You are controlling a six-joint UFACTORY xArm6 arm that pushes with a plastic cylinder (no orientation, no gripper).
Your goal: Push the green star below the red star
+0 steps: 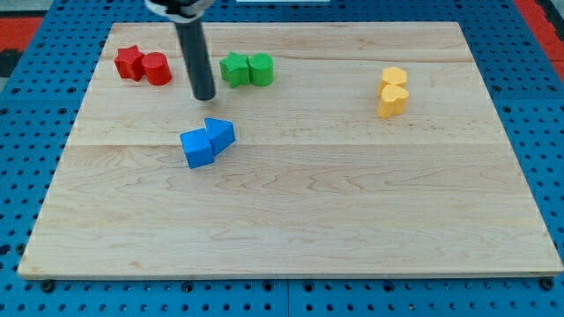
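No readable text — no labels, no numbers.

Straight dark rod (pixel 196 53), perhaps glossy

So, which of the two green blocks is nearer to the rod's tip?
The green star, left one of the pair; the green cylinder lies beyond it from my tip.

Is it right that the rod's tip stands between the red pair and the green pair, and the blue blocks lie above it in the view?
Not quite. In the camera view my tip does stand between the red pair and the green pair, but the blue blocks lie below it, toward the view's bottom, not above.
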